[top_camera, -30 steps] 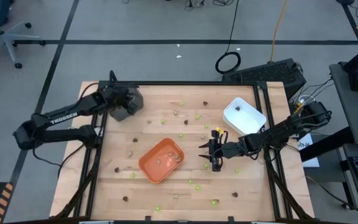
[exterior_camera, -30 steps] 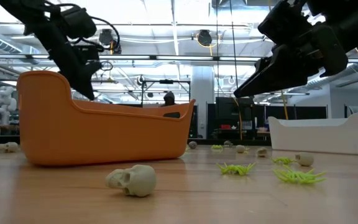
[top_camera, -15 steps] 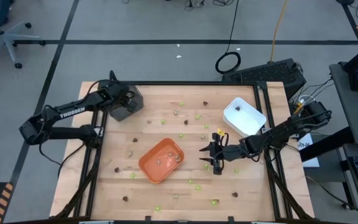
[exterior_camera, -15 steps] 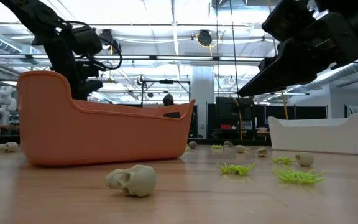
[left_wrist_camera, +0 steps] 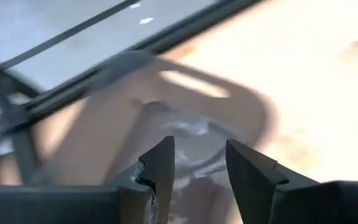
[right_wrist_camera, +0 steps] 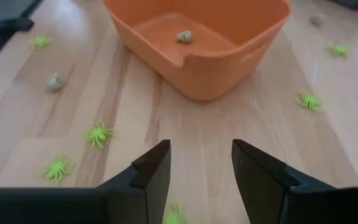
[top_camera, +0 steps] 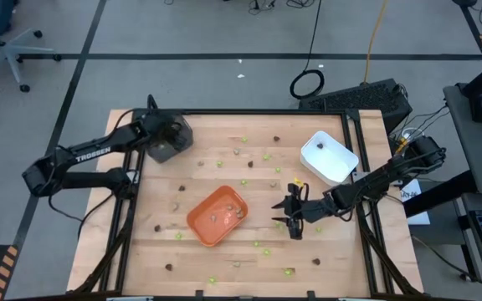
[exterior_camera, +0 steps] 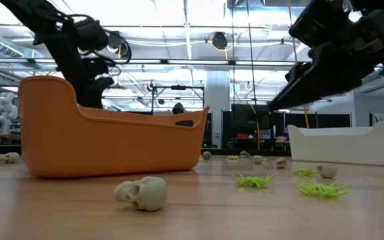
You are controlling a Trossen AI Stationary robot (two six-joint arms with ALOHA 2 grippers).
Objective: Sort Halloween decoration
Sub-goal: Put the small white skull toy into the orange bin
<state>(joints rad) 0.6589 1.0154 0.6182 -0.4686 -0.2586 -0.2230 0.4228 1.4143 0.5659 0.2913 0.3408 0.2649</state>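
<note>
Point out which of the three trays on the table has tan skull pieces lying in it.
The orange plastic tray at mid-table: tan-grey skull pieces lie on its floor. The white tray by the right edge holds one dark piece instead, and the dark grey tray sits under the left gripper.

orange tray (top_camera: 201, 224), lime-green spiders (right_wrist_camera: 98, 133)

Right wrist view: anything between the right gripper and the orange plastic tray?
Only bare wood tabletop between the right gripper and the orange plastic tray. Lime-green spider pieces lie off to the sides.
</note>
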